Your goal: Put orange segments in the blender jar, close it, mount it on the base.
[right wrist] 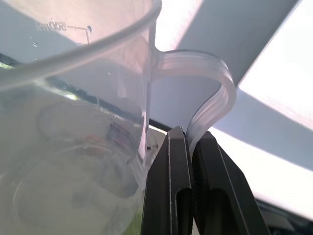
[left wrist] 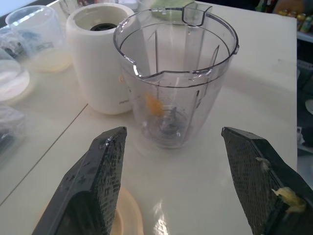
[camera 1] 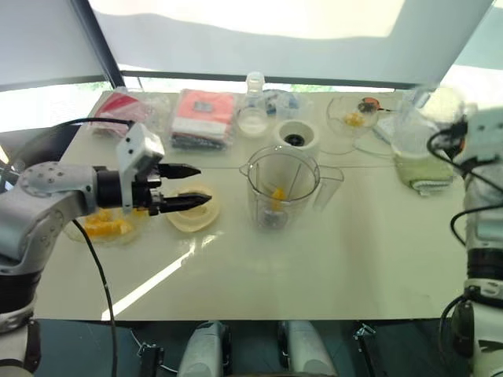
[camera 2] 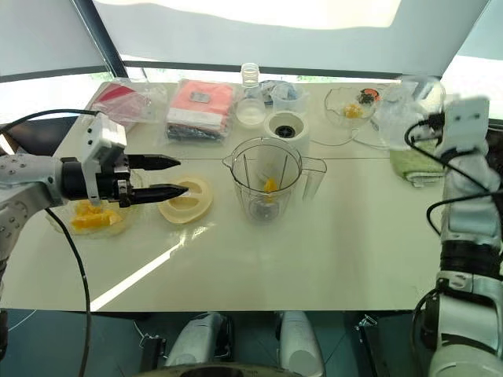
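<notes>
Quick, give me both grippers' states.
Left gripper: open, holding nothing, beside the cream lid.
Right gripper: shut on the handle of the clear measuring cup.

The measuring cup point(right wrist: 73, 122) in the right wrist view runs off the picture's edges, so its base and far wall are cut off; the right gripper point(right wrist: 191, 142) has its fingers cut at the bottom edge. In the head views that cup point(camera 1: 416, 126) is a blur against the raised right arm. The bowl point(camera 1: 106, 226) by the left arm is partly hidden behind the left gripper point(camera 1: 192, 185), and the contents of the small glass dish point(camera 2: 350, 106) at the counter's point(camera 2: 314, 259) far side are too small to tell
</notes>
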You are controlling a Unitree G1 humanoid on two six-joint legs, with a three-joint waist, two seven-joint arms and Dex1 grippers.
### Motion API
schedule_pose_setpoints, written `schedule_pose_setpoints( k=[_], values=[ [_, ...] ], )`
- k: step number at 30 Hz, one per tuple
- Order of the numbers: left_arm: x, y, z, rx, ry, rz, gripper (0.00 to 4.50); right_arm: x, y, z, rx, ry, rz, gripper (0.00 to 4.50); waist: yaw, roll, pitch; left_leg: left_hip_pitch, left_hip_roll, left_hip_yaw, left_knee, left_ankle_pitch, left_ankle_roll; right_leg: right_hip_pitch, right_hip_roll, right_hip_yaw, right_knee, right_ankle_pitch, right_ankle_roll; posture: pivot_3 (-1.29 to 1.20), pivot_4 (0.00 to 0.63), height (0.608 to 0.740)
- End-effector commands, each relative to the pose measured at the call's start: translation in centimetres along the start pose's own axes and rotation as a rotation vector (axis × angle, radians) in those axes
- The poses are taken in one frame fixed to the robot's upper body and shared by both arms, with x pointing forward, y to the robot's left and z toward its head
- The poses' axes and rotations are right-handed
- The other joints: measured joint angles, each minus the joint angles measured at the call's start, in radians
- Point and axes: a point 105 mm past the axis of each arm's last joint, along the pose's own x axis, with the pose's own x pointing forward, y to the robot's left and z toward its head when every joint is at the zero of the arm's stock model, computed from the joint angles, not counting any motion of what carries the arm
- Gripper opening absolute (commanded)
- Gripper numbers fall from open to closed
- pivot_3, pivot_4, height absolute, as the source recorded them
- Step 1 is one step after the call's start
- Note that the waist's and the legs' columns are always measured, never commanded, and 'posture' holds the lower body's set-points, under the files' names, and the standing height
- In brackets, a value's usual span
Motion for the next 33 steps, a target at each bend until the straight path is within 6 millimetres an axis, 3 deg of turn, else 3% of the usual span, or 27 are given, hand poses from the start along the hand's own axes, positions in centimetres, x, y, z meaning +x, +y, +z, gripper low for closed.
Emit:
schedule_pose_setpoints(
  k=[1, 6, 13, 33],
  values=[
    [-0.4, 0.6, 0.6, 0.055, 0.0, 0.009, 3.24, 0.4, 1.0, 4.6, -0.064, -0.12, 0.13, 0.04, 0.001, 0.0, 0.0, 0.0, 0.0, 0.0, 0.0, 0.0, 0.0, 0.0, 0.0, 0.0, 0.0, 0.0, 0.0, 0.0, 0.15, 0.74],
    [-0.3, 1.2, 0.6, 0.062, 0.003, 0.019, 3.24, 0.2, 3.0, 8.9, -0.091, -0.213, 0.273, 0.04, 0.005, 0.0, 0.001, -0.002, 0.0, 0.001, -0.001, 0.0, 0.0, -0.001, -0.001, 0.0, -0.001, 0.0, 0.0, 0.0, 0.15, 0.74],
    [-0.4, 1.2, 0.3, 0.055, 0.007, 0.011, 3.24, -1.2, 6.6, 12.0, -0.166, -0.301, 0.45, 0.04, 0.006, -0.001, 0.001, -0.002, 0.0, 0.001, -0.001, 0.0, 0.0, -0.002, -0.002, 0.0, -0.001, 0.0, 0.0, 0.0, 0.15, 0.74],
    [0.3, 1.0, -0.2, 0.044, -0.01, 0.02, 3.24, -1.3, 9.8, 15.6, -0.697, -0.536, 0.462, 0.04, 0.003, -0.001, 0.002, -0.002, 0.0, 0.002, -0.001, 0.0, 0.0, -0.003, -0.002, 0.0, 0.0, 0.0, 0.0, 0.0, 0.15, 0.74]
  ],
)
